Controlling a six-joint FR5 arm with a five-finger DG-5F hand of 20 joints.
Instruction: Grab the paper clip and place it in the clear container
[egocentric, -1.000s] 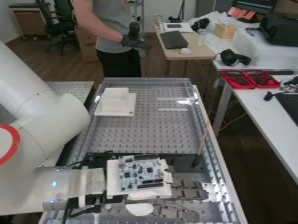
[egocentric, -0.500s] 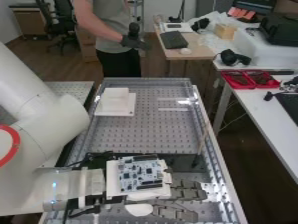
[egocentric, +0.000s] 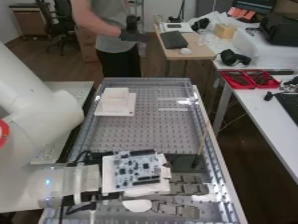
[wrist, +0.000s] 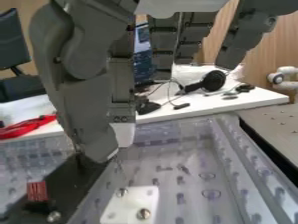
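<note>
The hand (egocentric: 186, 187) is low over the near end of the perforated bench, pointing right, with a circuit board on its mount. In the wrist view, the hand (wrist: 83, 100) has thumb and one finger brought together at their tips, other fingers straighter behind. A thin, wire-like paper clip (wrist: 119, 166) shows just under the thumb tip, seemingly pinched and partly hidden. Clear walls (egocentric: 207, 122) run along the bench, and a clear wall (wrist: 256, 165) rises beside the perforated floor; I cannot tell whether these belong to the clear container.
A white block on a plate (egocentric: 116, 106) lies at the bench's far left. Below the hand are a white plate with screws (wrist: 131, 204) and a dark strip bearing a red part (wrist: 37, 191). Red trays (egocentric: 249, 79) stand on the right-hand table.
The arm and hand have shifted slightly, the circuit board moving along with them. The pinched tips cannot be compared with before.
</note>
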